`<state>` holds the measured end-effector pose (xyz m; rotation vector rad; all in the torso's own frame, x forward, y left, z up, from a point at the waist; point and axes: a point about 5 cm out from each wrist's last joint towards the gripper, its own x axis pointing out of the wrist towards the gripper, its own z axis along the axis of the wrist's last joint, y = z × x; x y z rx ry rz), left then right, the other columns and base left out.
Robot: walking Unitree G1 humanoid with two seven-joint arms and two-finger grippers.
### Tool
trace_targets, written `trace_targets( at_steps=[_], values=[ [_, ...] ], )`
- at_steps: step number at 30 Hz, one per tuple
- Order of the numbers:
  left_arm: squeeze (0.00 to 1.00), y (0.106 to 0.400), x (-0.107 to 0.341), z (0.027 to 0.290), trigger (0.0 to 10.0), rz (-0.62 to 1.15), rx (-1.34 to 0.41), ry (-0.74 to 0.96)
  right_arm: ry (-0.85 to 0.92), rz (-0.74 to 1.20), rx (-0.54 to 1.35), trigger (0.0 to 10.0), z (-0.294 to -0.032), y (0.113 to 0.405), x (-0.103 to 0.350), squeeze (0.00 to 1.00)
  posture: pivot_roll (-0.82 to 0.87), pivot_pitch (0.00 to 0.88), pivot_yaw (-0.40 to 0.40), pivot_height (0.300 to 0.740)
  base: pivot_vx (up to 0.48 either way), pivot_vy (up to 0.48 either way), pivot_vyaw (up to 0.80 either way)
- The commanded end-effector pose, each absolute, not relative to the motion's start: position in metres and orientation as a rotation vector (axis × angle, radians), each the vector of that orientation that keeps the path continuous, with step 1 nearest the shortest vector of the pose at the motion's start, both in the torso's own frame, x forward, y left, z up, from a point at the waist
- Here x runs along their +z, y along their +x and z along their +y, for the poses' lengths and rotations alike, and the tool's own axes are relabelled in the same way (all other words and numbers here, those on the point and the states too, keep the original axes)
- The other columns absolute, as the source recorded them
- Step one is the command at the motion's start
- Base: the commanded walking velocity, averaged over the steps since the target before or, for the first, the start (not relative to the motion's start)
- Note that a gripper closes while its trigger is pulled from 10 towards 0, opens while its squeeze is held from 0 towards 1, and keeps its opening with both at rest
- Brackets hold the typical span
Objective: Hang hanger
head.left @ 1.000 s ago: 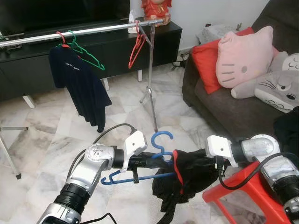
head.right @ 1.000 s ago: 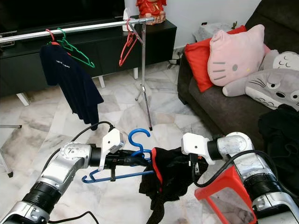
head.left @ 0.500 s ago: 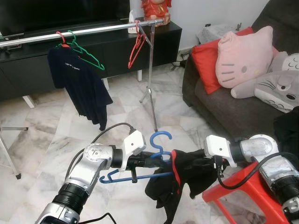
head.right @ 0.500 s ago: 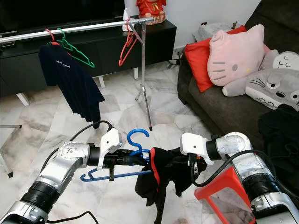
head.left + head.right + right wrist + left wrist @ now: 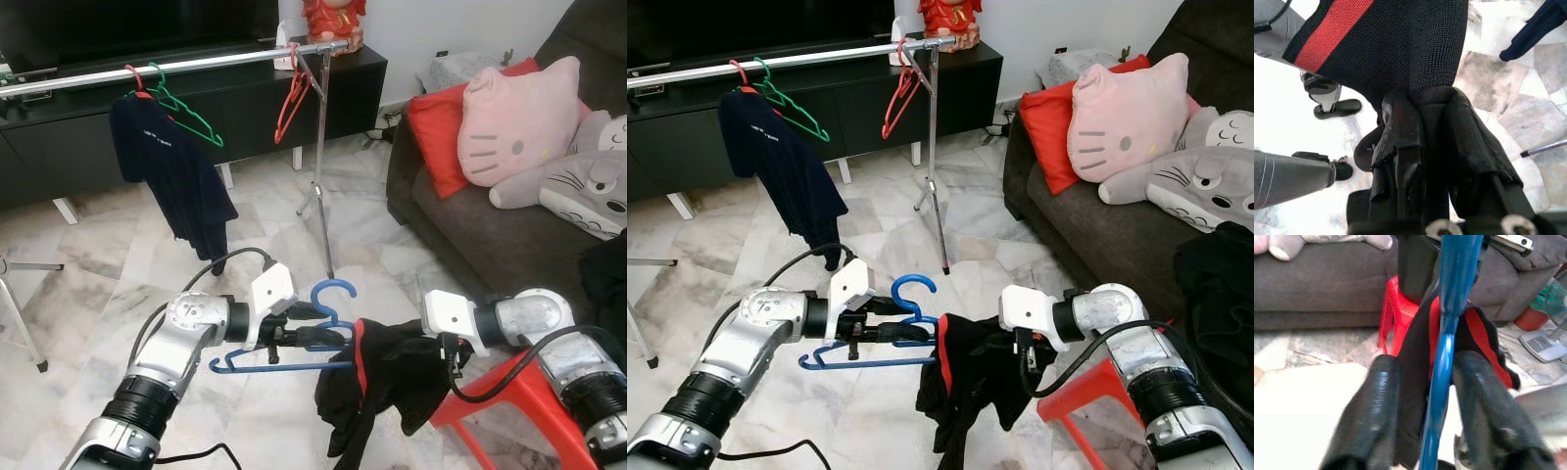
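A blue plastic hanger (image 5: 294, 338) is out in front of me at my left gripper (image 5: 318, 337), which is open around the hanger just below its hook; in the left wrist view the blue hanger bar (image 5: 1445, 347) runs between the two black fingers (image 5: 1374, 411). A black garment with a red stripe (image 5: 377, 377) hangs from the hanger's right end. My right gripper (image 5: 443, 354) is shut on that black garment (image 5: 1415, 54), pinching its cloth. The silver clothes rail (image 5: 186, 64) stands further back.
On the rail hang a dark blue shirt (image 5: 171, 171) on a red hanger, a green hanger (image 5: 186, 110) and a red hanger (image 5: 291, 98). The rail's stand (image 5: 321, 186) is ahead. A grey sofa (image 5: 490, 215) with cushions lies right. A red stool (image 5: 514, 406) stands under my right arm.
The view has shifted slightly. My left gripper has opened around the hanger, and my right gripper keeps its hold; the hanger and garment have barely moved, and the garment hangs much as before.
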<state>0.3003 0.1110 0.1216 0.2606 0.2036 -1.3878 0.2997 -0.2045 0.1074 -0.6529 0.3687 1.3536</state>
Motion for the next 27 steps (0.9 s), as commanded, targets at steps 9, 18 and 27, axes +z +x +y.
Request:
trace_targets(
  at_steps=[9, 18, 27],
  values=[
    [1.0, 0.313, 0.139, 0.142, 10.0, 0.174, -1.271, 0.299, -0.693, 0.414, 1.173, 0.0, -0.223, 0.305, 0.098, 0.0, -0.09, 0.042, -0.045, 0.74, 0.0, 0.0, 0.0],
    [1.0, 0.321, 0.145, 0.164, 10.0, 0.081, -1.042, 0.249, -0.667, 0.408, 0.843, 0.0, -0.238, 0.323, 0.097, 0.0, -0.08, 0.04, -0.046, 0.74, 0.0, 0.0, 0.0],
    [0.0, 0.325, 0.114, 0.176, 10.0, 0.093, -0.714, 0.27, -0.581, 0.214, 0.743, 0.0, -0.211, 0.346, 0.128, 0.0, -0.09, 0.025, -0.031, 0.74, 0.0, 0.0, 0.0]
  ],
)
